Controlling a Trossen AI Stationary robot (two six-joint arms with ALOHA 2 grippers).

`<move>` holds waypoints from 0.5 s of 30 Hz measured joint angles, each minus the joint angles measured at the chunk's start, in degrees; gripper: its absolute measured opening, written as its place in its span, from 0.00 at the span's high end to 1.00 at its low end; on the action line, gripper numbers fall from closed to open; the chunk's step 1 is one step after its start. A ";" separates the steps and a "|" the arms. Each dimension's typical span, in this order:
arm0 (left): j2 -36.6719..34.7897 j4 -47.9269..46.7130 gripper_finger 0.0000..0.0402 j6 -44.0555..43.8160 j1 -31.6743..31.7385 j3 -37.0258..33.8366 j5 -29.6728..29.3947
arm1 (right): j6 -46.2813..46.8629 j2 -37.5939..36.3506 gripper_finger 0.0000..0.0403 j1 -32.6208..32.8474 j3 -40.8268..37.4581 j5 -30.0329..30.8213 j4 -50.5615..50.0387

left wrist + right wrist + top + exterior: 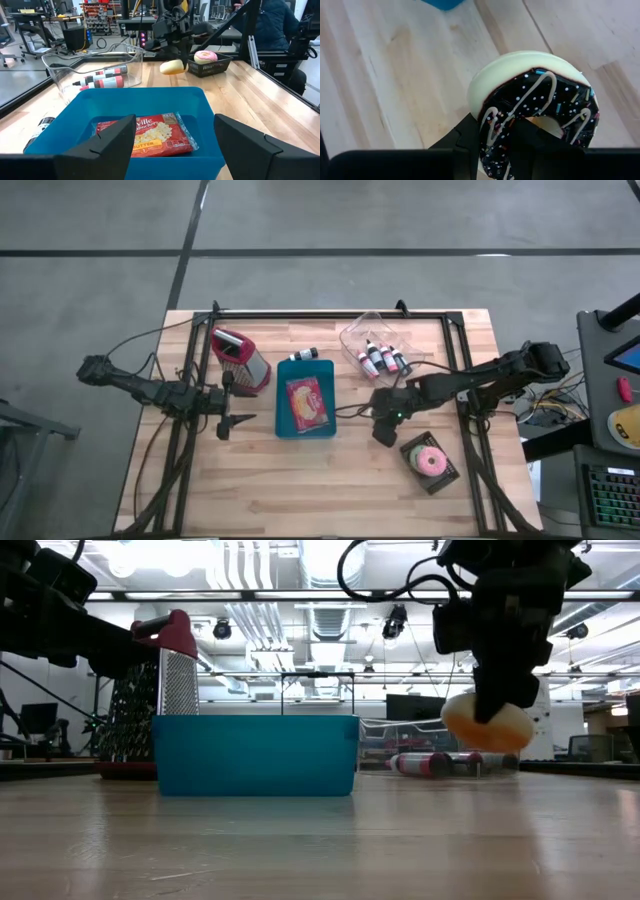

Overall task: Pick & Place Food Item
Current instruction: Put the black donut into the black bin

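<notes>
Two dark jointed arms, black cables trailing, blocky black fingers (pixel 115 145).

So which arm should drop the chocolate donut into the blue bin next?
Right. The right gripper is shut on the chocolate donut, lifted off the table beside the blue bin. The left gripper is open and holds nothing.

Bare table (pixel 350 475) lies between the blue bin (pixel 306 407) and black basket (pixel 431 463), the clear tray (pixel 380 340) behind.
</notes>
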 joint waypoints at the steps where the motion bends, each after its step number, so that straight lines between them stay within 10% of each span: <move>1: 0.00 -0.01 0.31 0.00 0.00 0.00 0.00 | -0.14 0.00 0.83 0.14 0.00 -0.05 0.49; 15: 0.00 -0.03 0.31 0.00 0.01 0.00 0.00 | -1.82 0.00 0.83 2.52 0.00 -0.60 5.87</move>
